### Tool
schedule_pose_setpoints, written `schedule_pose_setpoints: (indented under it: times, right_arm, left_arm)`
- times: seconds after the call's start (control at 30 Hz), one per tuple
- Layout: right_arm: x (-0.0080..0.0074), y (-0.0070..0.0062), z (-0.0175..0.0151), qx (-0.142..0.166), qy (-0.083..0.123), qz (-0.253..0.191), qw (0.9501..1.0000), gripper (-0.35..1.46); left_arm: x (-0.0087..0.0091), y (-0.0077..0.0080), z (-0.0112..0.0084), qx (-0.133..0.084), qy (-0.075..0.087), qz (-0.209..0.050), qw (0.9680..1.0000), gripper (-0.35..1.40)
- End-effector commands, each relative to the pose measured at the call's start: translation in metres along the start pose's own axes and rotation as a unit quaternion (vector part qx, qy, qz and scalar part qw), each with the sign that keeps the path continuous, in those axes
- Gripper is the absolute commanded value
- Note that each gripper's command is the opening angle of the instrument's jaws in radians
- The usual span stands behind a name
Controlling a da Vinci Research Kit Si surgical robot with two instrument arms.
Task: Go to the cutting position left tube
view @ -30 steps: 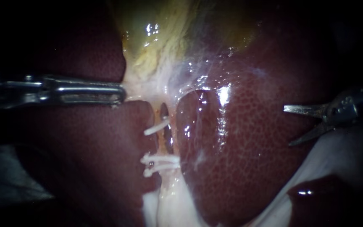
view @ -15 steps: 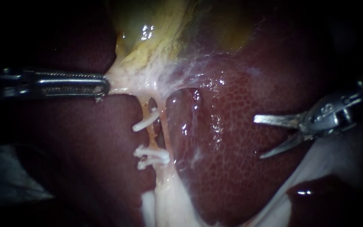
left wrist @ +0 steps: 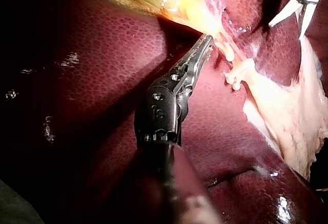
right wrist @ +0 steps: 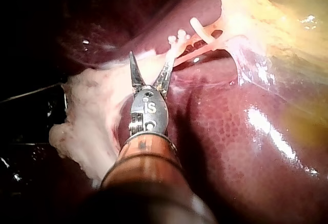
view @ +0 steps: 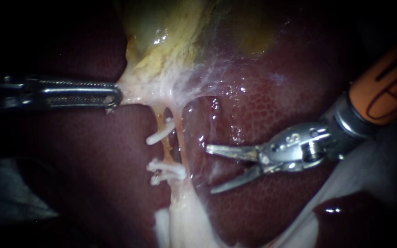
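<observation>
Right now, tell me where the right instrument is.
Endoscope view: the right instrument enters from the right, jaws open over the liver, just right of the clips.

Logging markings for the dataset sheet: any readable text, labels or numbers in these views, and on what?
Right instrument: small stamp on its metal head and a dark printed outline on its orange shaft; instrument marks are not transcribed.
Left instrument: faint mark on its head, too dim to read.
Liver, gallbladder, clips: no text.
</observation>
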Motion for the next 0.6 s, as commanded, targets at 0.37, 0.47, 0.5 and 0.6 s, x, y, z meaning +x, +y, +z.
schedule_pose_setpoints:
  times: [0.37, 0.47, 0.5, 0.6]
  right_arm:
    - [-0.0017, 0.0019, 0.0045, 0.005, -0.001, 0.012, 0.9999, 1.43]
    - [-0.0020, 0.0023, 0.0052, 0.014, -0.001, 0.013, 0.9998, 1.43]
    - [-0.0021, 0.0024, 0.0053, 0.013, -0.001, 0.014, 0.9998, 1.42]
    - [-0.0024, 0.0028, 0.0059, 0.013, -0.002, 0.018, 0.9998, 1.42]
  left_arm:
    - [0.0001, 0.0003, 0.0001, 0.001, 0.000, 0.000, 1.0000, -0.35]
    - [0.0001, 0.0003, 0.0001, 0.001, 0.000, 0.000, 1.0000, -0.35]
    - [0.0001, 0.0004, 0.0001, 0.001, 0.000, 0.000, 1.0000, -0.35]
    - [0.0001, 0.0004, 0.0001, 0.001, 0.000, 0.000, 1.0000, -0.35]
